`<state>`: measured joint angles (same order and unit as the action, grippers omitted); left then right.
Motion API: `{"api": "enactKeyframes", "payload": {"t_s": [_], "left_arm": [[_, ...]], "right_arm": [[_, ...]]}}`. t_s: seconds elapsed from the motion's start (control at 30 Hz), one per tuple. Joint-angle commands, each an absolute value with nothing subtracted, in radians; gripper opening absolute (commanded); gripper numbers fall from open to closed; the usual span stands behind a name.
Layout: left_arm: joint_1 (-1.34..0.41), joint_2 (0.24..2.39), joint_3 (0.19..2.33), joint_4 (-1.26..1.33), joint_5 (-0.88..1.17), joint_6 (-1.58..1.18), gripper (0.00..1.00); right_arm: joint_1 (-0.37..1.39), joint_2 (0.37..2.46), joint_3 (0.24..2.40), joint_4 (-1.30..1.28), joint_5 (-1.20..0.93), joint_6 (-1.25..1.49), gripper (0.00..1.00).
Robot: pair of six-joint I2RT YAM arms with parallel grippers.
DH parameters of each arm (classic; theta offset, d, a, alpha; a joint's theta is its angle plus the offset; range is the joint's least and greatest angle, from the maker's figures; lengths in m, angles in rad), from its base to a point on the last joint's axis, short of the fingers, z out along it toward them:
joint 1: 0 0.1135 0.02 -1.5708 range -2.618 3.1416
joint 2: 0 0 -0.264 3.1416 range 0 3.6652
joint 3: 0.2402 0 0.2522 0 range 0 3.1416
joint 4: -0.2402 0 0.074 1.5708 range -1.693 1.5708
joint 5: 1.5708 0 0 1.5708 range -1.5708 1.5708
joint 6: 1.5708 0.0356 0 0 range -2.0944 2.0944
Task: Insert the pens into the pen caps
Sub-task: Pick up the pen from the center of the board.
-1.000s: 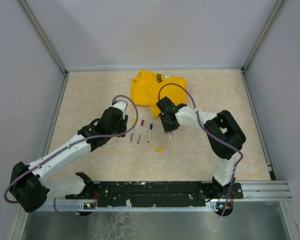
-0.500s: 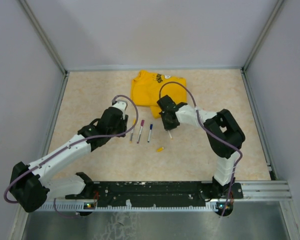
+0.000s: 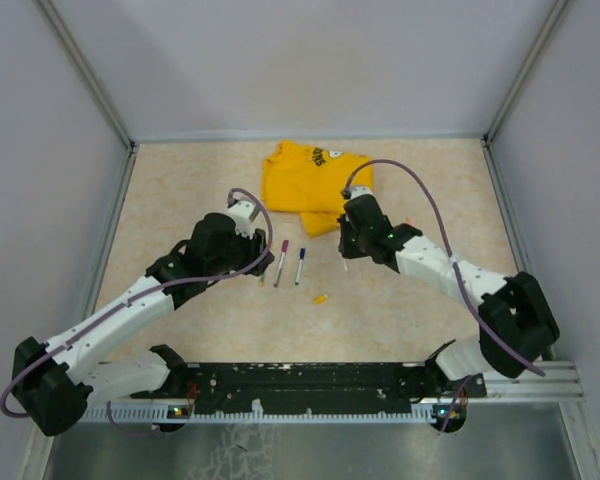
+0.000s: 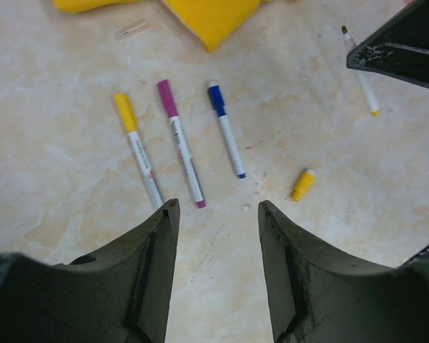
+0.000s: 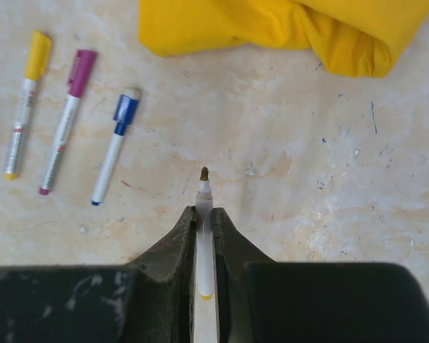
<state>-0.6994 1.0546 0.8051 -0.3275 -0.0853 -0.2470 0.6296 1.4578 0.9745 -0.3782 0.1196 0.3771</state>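
The right claw (image 5: 204, 214) is clamped on an uncapped pen (image 5: 204, 191); the dark tip pokes out ahead of its fingers, toward the folded yellow T-shirt (image 5: 272, 25); the pen seems to be lifted a little off the worktop (image 3: 180, 190), though I can't be sure from here. The left claw (image 4: 214, 214) hangs with its jaws apart and nothing between them, over the near ends of three pens lying side by side, close but not touching; from its camera the yellow-capped pen (image 4: 137, 150) is on the left, the magenta-capped pen (image 4: 180, 143) in the middle, the blue-capped pen (image 4: 227, 128) on the right. A loose yellow cap (image 4: 302, 184) lies alone on the worktop, near the blue-capped pen's far side but apart from it.
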Motion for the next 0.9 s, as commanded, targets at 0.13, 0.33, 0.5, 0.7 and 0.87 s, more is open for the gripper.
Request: {"api": "enactKeyframes", "payload": {"t_s": [0.13,0.33,0.5,0.7,0.87], "left_arm": [[-0.767,1.108,0.84,-0.133,0.122,-0.362,0.57],[-0.872,1.154,0.848,-0.025,0.091,-0.433,0.59],[-0.901,1.181,0.819,0.062,0.104,-0.484,0.59],[-0.901,1.19,0.784,0.159,0.138,-0.508,0.6],[-0.902,1.202,0.79,0.158,0.121,-0.51,0.6]], "right_arm": [[0.621,1.202,0.798,-0.123,0.072,0.582,0.06],[0.622,1.022,0.598,0.172,0.011,0.756,0.06],[0.622,0.967,0.552,0.248,-0.005,0.83,0.06],[0.623,0.951,0.522,0.356,-0.066,0.89,0.06],[0.624,0.939,0.502,0.427,-0.097,0.908,0.06]]}}
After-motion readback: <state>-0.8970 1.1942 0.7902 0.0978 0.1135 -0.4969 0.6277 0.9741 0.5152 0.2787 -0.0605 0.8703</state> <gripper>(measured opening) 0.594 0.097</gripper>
